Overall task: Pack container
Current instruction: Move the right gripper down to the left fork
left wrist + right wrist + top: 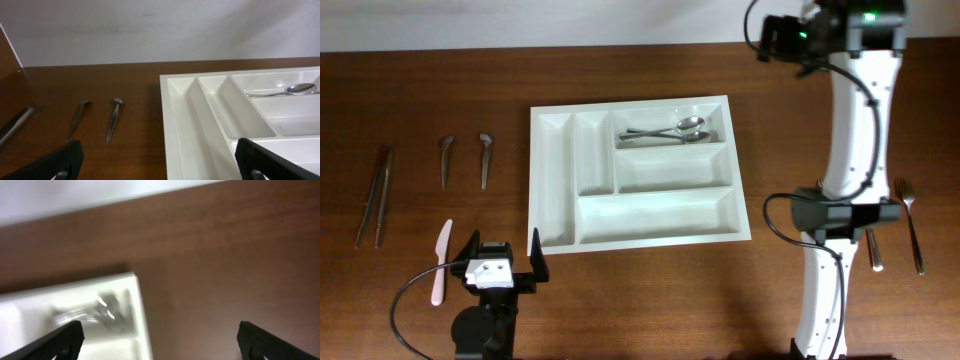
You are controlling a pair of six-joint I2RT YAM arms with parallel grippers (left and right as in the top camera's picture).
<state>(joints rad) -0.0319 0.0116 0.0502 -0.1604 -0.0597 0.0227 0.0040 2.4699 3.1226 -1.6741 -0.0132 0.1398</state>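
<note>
The container (560, 175), a white five-compartment tray, lies flat around the middle of the table (650, 300). Its two narrow compartments sit on the left and its three long ones are stacked on the right. Two metal spoons (688, 126) lie side by side in the long compartment nearest the table's far edge, bowls toward the right; the other four compartments hold nothing. The left gripper (505, 240) hovers low at the near edge, just by the container's near left corner, with its jaws spread wide and nothing between them. The right gripper (162, 345) is up by the far edge, beyond the container's far right corner. Its wrist view is blurred, but its two fingertips (62, 339) stand far apart with only bare wood and the tray corner below, so it is open and empty. Toward the left edge lie a pair of tongs (375, 195) and two short metal utensils (446, 160), well apart from the container. A pale knife (440, 262) rests just left of the left gripper. Near the right edge lie a fork (912, 225) and another metal utensil (873, 250), partly hidden by the right arm.
</note>
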